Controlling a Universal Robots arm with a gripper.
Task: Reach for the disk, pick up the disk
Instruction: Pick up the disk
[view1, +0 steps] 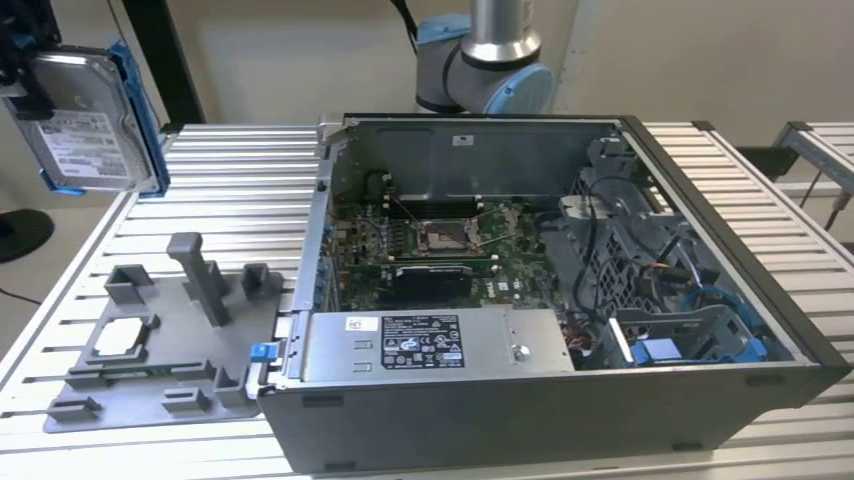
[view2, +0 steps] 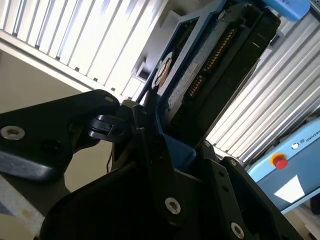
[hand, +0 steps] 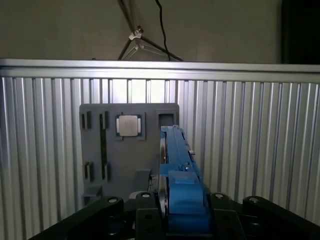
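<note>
Fingers (hand: 147, 215) closed on the disk (hand: 180, 165), one on each side of its thin edge, squeezing across the thickness near one end. Second wrist view shows the same clamp: black fingers (view2: 150, 145) pressed against the disk (view2: 197, 80), no gap visible. Can't tell if the pads sit on bare metal or on the blue bracket.

Disk is in hand, off the worktop (view1: 227, 170). In the exterior view the disk (view1: 91, 125) hangs in the air at the exterior view's far upper left, roughly upright, label face toward the camera, well apart from the open computer case (view1: 561, 300) and higher than the grey fixture plate (view1: 147, 350). First wrist view looks along the disk edge-on, with the fixture plate (hand: 127, 160) and a small square chip (hand: 128, 125) beyond it.

Handling, my read:
- Metal drive, so rigid, dense and probably heavy for its size.
- Flat faces look smooth, so it could slide under a weak squeeze.
- Plastic frame likely grips better but may flex.
- Shock-sensitive, so no drops or knocks.
- Board and connector pins show on one face in the second wrist view and are best kept clear of the pads.
- Gripped at one end, most of the body sticks out past the fingers, so the weight levers on the hold
</note>
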